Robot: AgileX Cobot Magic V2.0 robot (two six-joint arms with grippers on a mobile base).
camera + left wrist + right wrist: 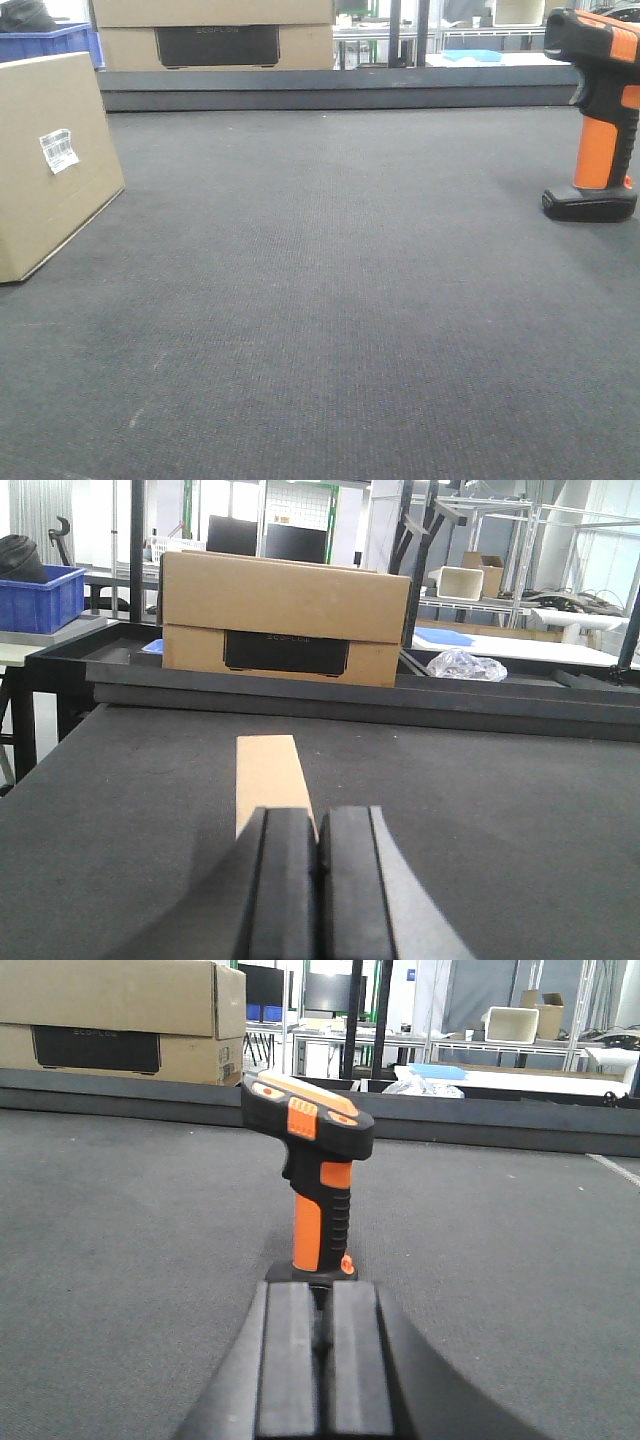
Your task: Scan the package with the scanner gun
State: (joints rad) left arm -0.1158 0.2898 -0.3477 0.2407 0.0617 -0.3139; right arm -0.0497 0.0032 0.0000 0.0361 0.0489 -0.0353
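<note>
In the left wrist view, the left hand sits at 6 o'clock with its two black pads pressed together and nothing between them. Just past it, toward 12 o'clock, the package shows its narrow tan edge. In the right wrist view, the right hand is likewise pressed together and empty, and the scanner gun stands upright on its black base right ahead at 12 o'clock.

In the front view the package stands at 9 o'clock with its white label facing inward, the scanner at 3 o'clock, and open dark bench lies between them. A raised ledge bounds the far edge; behind it sit stacked cartons and a blue crate, contents unclear.
</note>
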